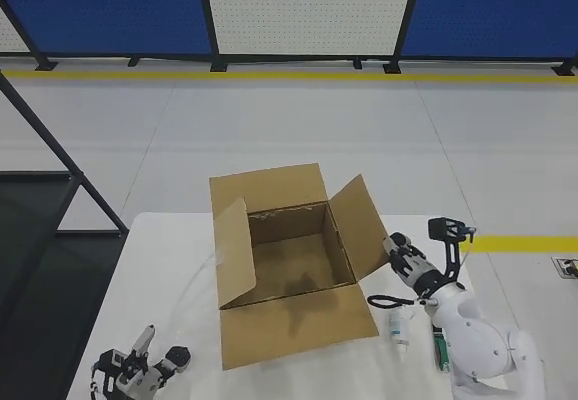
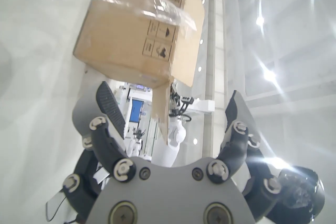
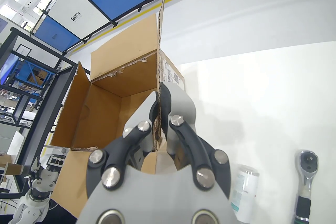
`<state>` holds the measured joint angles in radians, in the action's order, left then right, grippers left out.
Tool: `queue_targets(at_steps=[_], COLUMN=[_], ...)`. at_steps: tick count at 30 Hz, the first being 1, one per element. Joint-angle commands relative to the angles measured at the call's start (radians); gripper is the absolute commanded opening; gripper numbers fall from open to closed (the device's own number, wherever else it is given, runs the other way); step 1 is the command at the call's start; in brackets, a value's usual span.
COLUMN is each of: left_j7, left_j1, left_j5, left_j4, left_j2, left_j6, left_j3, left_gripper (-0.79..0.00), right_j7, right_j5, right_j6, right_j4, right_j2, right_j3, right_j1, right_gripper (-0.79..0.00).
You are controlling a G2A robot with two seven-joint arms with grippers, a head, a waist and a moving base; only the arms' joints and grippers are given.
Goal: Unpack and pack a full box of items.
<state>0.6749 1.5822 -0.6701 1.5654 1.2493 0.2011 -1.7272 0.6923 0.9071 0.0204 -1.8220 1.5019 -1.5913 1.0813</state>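
The cardboard box (image 1: 299, 325) stands open on the white table (image 1: 169, 270), its flaps spread and bare cardboard showing inside. At the box's right side, my right gripper (image 1: 401, 250) is shut on the edge of the right flap (image 3: 159, 72), which stands upright between the fingers (image 3: 168, 99). My left gripper (image 1: 134, 368) is at the table's front left corner, away from the box (image 2: 131, 25). Its fingers (image 2: 110, 104) are spread wide with nothing between them.
A white bottle (image 1: 399, 328) (image 3: 244, 188) and a ratchet tool with a green handle (image 1: 439, 350) (image 3: 307, 164) lie right of the box. A black round part of my left arm sits beside the left gripper. A black rack (image 1: 29, 200) stands left of the table.
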Motion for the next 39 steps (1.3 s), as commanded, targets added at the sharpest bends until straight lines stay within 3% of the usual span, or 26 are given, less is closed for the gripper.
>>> queue_targets(at_steps=[1,13,23,39], left_j7=[-0.056,-0.344,-0.493,-0.539], left_j1=[-0.005,-0.105,-0.128,-0.135], left_j5=[0.01,0.013,-0.027,-0.04], left_j4=[-0.005,-0.059,-0.055,-0.008], left_j2=[0.002,0.023,0.037,0.041], left_j6=[-0.007,-0.069,0.005,0.01], left_j3=[0.008,0.105,0.106,0.064], left_gripper=[0.0,0.0,0.0,0.0], right_j7=[-0.003,0.0,0.005,-0.012], right_j5=[-0.001,-0.022,-0.045,-0.092], right_j6=[-0.002,0.014,0.033,0.063], right_j4=[0.003,0.027,0.056,0.113], right_j2=[-0.002,-0.02,-0.036,-0.061], right_j3=[0.003,0.016,0.014,-0.004], right_j1=[-0.001,-0.019,-0.034,-0.058], right_gripper=[-0.785,-0.785,-0.785,-0.785])
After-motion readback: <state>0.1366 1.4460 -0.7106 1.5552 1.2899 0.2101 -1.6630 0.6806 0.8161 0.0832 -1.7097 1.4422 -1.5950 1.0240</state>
